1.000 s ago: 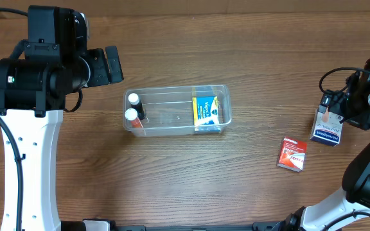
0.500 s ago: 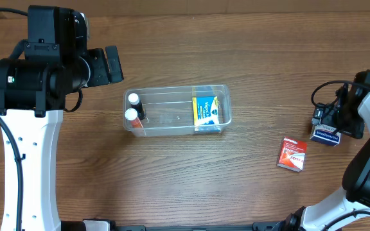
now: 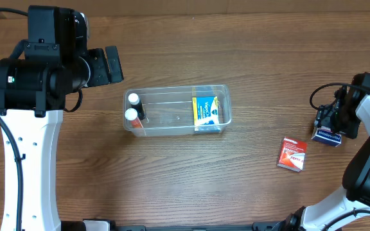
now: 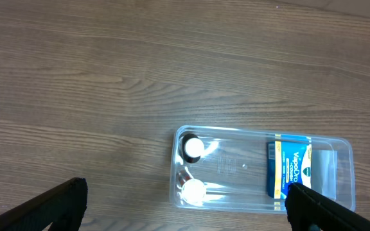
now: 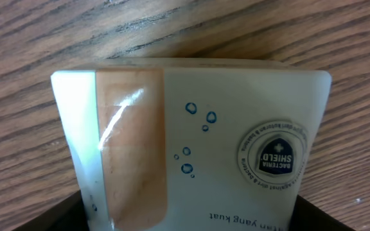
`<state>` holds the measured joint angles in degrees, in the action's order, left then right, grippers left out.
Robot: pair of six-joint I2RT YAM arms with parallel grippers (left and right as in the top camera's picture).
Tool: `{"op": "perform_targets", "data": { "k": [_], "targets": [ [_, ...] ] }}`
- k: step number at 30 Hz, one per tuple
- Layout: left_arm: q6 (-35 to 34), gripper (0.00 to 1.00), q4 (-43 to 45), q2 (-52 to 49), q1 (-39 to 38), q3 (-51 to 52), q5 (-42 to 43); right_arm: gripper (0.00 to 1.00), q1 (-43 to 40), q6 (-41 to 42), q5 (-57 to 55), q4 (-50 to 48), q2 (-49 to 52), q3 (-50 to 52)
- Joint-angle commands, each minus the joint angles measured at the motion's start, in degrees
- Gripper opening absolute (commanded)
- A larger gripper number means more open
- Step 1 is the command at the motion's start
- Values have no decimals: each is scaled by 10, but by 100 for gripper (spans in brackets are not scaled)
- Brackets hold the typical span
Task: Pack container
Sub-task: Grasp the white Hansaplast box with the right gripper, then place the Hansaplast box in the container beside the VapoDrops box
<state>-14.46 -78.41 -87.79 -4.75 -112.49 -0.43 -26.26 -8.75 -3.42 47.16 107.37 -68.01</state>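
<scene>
**Left gripper** (image 3: 106, 64): held above the table (image 3: 249, 199), fingers spread wide, nothing between them. The container is seen just ahead of it and a little to its right. This arm is much the nearer one to the container.

**Container** (image 3: 172, 114): a clear tub, set flat. Its long axis runs from the left gripper's side toward the right gripper's side.
- Two white-capped bottles (image 3: 131, 115) are stood at the end nearer the left gripper.
- A blue-and-yellow box (image 3: 207, 110) is stood at the end nearer the right gripper.
- The middle stretch between them is left bare.

**Red box** (image 3: 292, 154): laid flat on the table, near the right gripper on its left, between that gripper and the container.

**Right gripper** (image 3: 326, 123): lowered over a plaster box (image 5: 191, 141), which is framed between its two fingers in the wrist view.
- Whether the fingers are pressed on the box cannot be told.
- The container is placed well apart, to this gripper's left.
- The coming move is judged to be a carry leftward, past the red box, to the bare middle.

**Hidden or unclear:**
- The plaster box is mostly covered by the gripper from overhead, and its lower part is cut off in the wrist view.
- Contact between finger and box is not shown.
- The bases of the left fingers are cropped at the frame edge.
</scene>
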Motion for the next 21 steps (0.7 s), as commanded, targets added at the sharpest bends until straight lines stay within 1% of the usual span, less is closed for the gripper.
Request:
{"op": "perform_targets", "data": {
  "k": [1, 2, 3, 5, 7, 11, 14, 15, 17, 21],
  "targets": [
    [12, 100, 1, -1, 3, 2, -2, 70, -4, 15, 0, -2, 1, 2],
    [12, 100, 1, -1, 3, 2, -2, 66, -2, 20, 13, 3, 0, -5],
    [12, 100, 1, -1, 3, 2, -2, 65, 0, 32, 22, 10, -2, -14],
    [12, 100, 2, -1, 3, 2, -2, 67, 12, 47, 28, 39, -7, -47],
    [12, 100, 3, -1, 3, 2, -2, 66, 38, 65, 30, 88, -22, -106],
    [12, 100, 3, -1, 3, 2, -2, 66, 105, 94, 32, 176, -57, -210],
    [12, 100, 3, -1, 3, 2, -2, 65, 179, 106, 32, 222, -92, -264],
    [12, 100, 3, -1, 3, 2, -2, 64, 203, 106, 31, 230, -103, -273],
    [12, 100, 6, -1, 3, 2, -2, 60, 276, 110, 31, 239, -134, -286],
    [12, 100, 6, -1, 3, 2, -2, 60, 416, 182, 31, 236, -164, -287]
  ]
}}
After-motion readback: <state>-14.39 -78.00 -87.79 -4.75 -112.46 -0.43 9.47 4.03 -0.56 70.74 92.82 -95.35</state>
